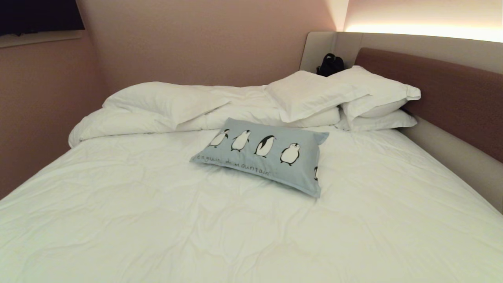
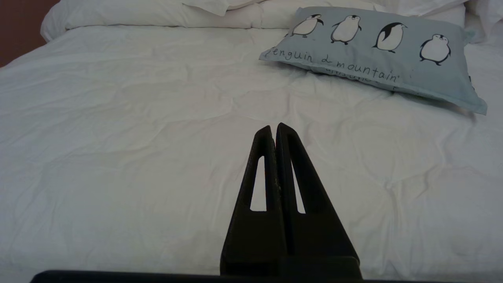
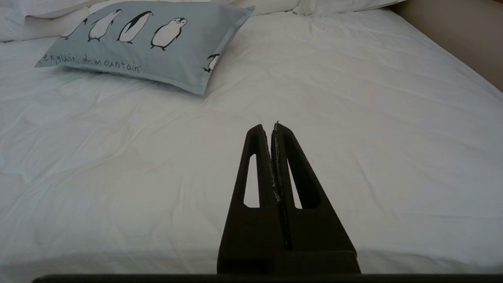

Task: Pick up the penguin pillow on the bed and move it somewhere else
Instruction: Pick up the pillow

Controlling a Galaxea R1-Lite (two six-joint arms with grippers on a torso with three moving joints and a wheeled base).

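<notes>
One bed (image 1: 157, 220): we see its wrinkled white cover fill most of the head view, with a beige padded side and a brown headboard (image 1: 452, 90) along the right.
Duvet (image 1: 157, 106): we find it bunched in a white heap across the far end, on the left.
White pillows (image 1: 346, 98): we count a stack of them at the far right corner, against the headboard.
Penguin pillow (image 1: 271, 155): it lies flat on the bed near the middle, just in front of the duvet and the stacked pillows, printed side up, and we can read its row of penguins and the handwritten line beneath.
Black object (image 1: 330, 65): it sits on the ledge behind the white pillows; we cannot tell what it is.
Left gripper (image 2: 274, 127): we see its two black fingers pressed together, holding nothing, above bare sheet and well apart from the penguin pillow.
Right gripper (image 3: 270, 127): likewise fully closed and empty, over bare sheet, well apart from the penguin pillow.
</notes>
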